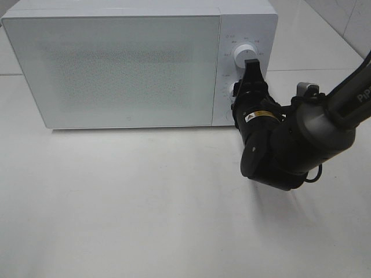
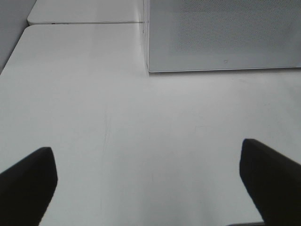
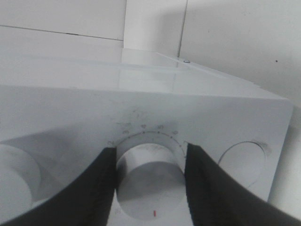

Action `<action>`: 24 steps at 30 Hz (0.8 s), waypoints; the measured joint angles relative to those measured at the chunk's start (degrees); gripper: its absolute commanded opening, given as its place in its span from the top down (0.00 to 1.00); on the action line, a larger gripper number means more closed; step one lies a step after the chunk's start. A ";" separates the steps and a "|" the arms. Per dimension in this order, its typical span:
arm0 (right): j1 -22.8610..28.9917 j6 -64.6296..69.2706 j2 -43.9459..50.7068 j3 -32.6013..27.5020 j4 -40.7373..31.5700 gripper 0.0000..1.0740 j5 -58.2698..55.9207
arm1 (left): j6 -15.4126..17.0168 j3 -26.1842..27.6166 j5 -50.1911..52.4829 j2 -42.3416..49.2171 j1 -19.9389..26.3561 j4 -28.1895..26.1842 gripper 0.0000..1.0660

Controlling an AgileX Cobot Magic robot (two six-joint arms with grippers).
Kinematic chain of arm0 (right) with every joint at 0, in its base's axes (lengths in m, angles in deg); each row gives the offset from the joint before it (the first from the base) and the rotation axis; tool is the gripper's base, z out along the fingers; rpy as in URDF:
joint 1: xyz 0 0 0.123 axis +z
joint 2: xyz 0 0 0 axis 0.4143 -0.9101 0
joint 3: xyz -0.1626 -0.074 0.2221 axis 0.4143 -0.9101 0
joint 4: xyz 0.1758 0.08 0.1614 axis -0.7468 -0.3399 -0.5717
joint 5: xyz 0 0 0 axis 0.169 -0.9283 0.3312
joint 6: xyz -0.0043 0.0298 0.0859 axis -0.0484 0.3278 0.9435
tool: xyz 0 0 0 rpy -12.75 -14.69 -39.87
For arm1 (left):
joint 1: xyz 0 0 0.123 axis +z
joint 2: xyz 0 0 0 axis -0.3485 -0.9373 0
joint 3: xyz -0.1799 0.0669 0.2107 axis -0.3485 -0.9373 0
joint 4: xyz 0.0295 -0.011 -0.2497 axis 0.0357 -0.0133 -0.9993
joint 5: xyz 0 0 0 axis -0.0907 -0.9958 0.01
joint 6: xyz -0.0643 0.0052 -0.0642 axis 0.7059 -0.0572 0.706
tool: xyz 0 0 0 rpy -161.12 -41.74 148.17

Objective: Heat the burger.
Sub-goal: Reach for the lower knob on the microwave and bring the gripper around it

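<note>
- Exterior high view: the white table [image 1: 145, 202] carries the microwave [image 1: 116, 63], whose frosted door [image 1: 122, 110] is closed.
- The burger shows in no view. My judgement is that it sits behind that door, but the frosting hides the inside, so I cannot confirm it.
- The control panel [image 1: 258, 29] is on the right end of the microwave's front, the side the right arm works. The left arm is well apart from it.
- The left gripper [image 2: 149, 183] hangs over bare table with its fingers [image 2: 28, 181] spread wide and nothing between them.
- The right gripper [image 3: 150, 153] points straight at the panel. Its fingers [image 3: 94, 188] are half closed, one on each flank of the lower dial [image 3: 149, 193], and look pressed against its sides in a pinch.
- From the high camera one finger lies between the upper dial [image 1: 246, 52] and the lower one, so the pair is stacked up-and-down across the knob.
- The dial's axis comes straight out of the panel, in line with the gripper's reach. The coming move therefore looks like a roll of the wrist about that line to set the time, with no sideways travel.
</note>
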 measured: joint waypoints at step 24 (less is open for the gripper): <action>0.11 13.35 0.00 1.43 -2.86 0.84 -1.15 | 0.00 0.00 0.00 0.00 0.00 0.00 0.08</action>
